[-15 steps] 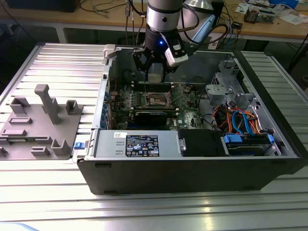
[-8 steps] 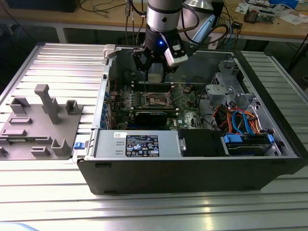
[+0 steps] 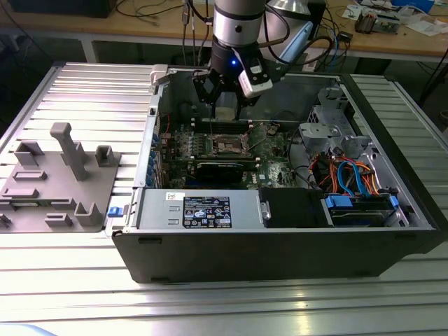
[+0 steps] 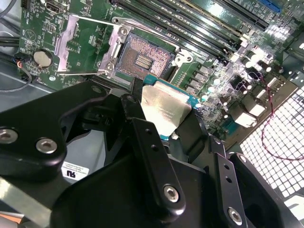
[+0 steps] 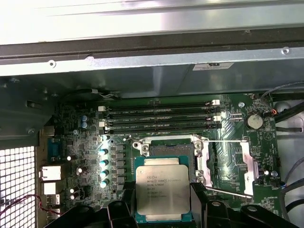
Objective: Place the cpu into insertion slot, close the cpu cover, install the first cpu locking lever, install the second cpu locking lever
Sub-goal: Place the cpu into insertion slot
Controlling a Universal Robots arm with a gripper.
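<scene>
One flat silver square cpu (image 5: 163, 190), clamped in black claw (image 3: 225, 103)

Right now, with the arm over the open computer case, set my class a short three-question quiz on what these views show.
1. What does the gripper hold?
2. True or false: the cpu cover is swung open, leaving the insertion slot bare.
3. The cpu is: A) seated in the slot; B) held above the green board; C) resting on the cpu cover.
Key: 1 the cpu; 2 true; 3 B.
</scene>
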